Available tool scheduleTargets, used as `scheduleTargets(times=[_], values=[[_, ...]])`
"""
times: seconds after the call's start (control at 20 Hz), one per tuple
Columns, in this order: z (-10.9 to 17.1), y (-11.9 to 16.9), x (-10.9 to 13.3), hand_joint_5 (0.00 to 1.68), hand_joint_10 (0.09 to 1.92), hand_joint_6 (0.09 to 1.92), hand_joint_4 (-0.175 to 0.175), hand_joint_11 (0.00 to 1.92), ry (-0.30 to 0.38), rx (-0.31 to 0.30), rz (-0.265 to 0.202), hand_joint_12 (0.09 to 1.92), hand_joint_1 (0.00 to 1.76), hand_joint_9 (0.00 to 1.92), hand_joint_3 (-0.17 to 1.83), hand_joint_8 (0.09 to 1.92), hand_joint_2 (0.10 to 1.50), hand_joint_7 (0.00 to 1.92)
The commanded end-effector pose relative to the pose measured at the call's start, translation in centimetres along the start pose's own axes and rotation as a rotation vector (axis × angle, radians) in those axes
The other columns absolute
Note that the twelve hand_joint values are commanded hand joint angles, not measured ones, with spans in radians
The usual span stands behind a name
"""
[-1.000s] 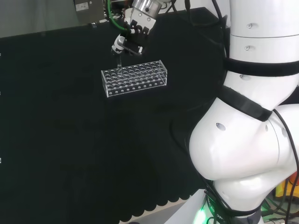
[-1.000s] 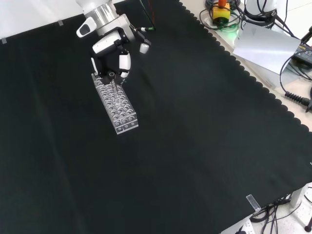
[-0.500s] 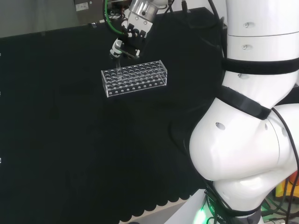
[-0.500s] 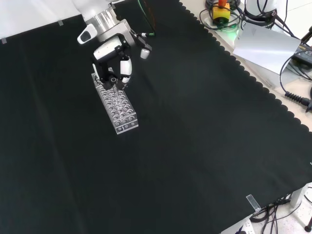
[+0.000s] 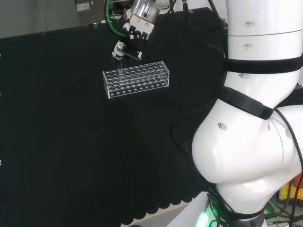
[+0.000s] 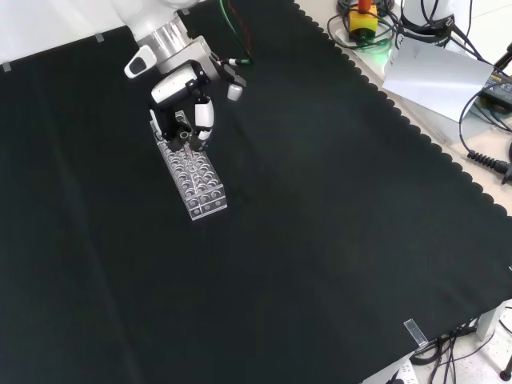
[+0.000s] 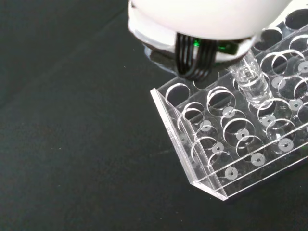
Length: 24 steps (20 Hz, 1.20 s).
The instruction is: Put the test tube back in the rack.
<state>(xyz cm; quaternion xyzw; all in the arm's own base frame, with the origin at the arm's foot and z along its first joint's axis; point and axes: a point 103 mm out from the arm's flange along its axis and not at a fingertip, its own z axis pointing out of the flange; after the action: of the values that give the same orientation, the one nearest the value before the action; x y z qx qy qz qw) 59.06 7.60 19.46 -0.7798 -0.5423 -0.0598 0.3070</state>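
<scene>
The robot's black and white hand [image 6: 182, 86] hangs over the far end of a clear plastic test tube rack [image 6: 194, 172] on the black cloth [image 6: 320, 240], its fingers [image 6: 203, 114] curled downward and pinched around a clear test tube [image 7: 250, 79]. In the front view the hand sits at about 11 o'clock from the middle of the picture, with the rack running from it toward 5 o'clock. In the head view the hand [image 5: 129, 45] stands at 12 o'clock over the rack's [image 5: 136, 79] left end, beside the arm's [image 5: 258, 118] large white links at 3 o'clock.

The tube stands close to upright, its long axis near vertical with a slight tilt. Its lower end points down into the rack, and its upper part runs up under the blurred white body of the hand [image 7: 207, 19]. The wrist view shows the tube's lower part passing through one of the round holes in the rack's [image 7: 231, 139] top plate, a few holes in from the end wall. How deep it reaches cannot be told.

The holes around it show bare round openings and pale dots on the plate beneath. The tube itself looks clear, and whether it holds anything cannot be told.
</scene>
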Motion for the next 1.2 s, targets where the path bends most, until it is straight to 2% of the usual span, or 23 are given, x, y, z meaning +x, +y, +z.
scheduleTargets(times=[0.05,0.75,0.85,0.95,1.05,1.1,1.2], values=[[1.3,0.3,-0.3,1.33,0.47,0.23,-0.175,1.19,-0.008,0.018,0.006,0.93,1.43,1.34,0.50,0.75,0.71,1.36],[3.3,0.5,-2.0,1.33,0.47,0.23,-0.175,1.19,0.006,0.085,-0.001,0.93,1.43,1.34,0.50,0.75,0.71,1.36],[3.2,0.6,-2.1,1.33,0.47,0.23,-0.175,1.19,0.027,0.091,-0.006,0.93,1.43,1.34,0.50,0.75,0.71,1.36],[3.0,0.6,-2.0,1.32,0.52,0.25,-0.175,1.18,0.040,0.117,-0.022,0.99,1.36,1.44,0.52,0.71,0.71,1.37],[2.7,0.5,-1.7,1.21,0.62,0.56,-0.175,0.99,0.035,0.131,-0.035,1.19,1.31,1.32,0.31,0.72,0.85,1.25],[2.5,0.5,-1.7,1.08,0.68,0.64,-0.165,0.88,0.037,0.133,-0.040,1.27,1.27,1.20,0.37,0.76,0.80,1.16],[2.2,0.4,-1.4,0.88,0.78,0.72,-0.132,0.73,0.035,0.134,-0.053,1.36,1.23,1.00,0.68,0.86,0.61,0.95]])
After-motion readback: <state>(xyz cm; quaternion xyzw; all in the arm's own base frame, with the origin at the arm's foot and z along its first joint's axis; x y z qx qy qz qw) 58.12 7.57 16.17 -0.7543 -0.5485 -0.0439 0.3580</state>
